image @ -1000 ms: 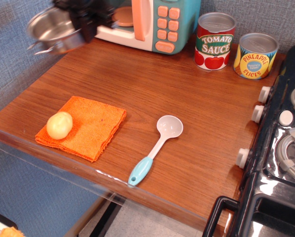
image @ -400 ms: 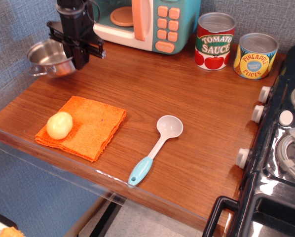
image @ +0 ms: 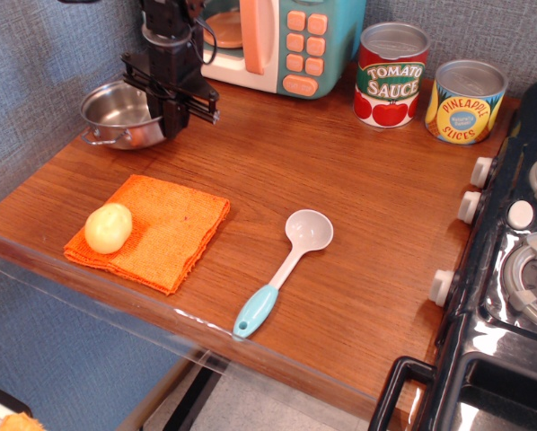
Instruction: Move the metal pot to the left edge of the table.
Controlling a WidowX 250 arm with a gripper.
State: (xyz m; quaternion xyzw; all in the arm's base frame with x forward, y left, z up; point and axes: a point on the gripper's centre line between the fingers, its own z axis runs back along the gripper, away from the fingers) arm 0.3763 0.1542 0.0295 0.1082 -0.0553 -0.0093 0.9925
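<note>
The metal pot (image: pixel 116 109) is small, shallow and shiny, with a wire loop handle showing on its left. It sits low at the back left of the brown wood-grain table (image: pixel 340 171), close to the left edge. My black gripper (image: pixel 171 124) comes straight down at the pot's right side and is shut on its right rim, which it hides. Whether the pot's base touches the tabletop I cannot tell.
An orange cloth (image: pixel 165 229) with a yellow ball-like item (image: pixel 108 227) lies at the front left. A teal-handled spoon (image: pixel 286 268) lies mid-front. A toy microwave (image: pixel 286 40), a tomato sauce can (image: pixel 391 76) and a pineapple can (image: pixel 464 101) stand at the back. A black toy stove (image: pixel 511 287) fills the right.
The gripper has carried the pot down and to the right, from higher up to low over the table's back left corner.
</note>
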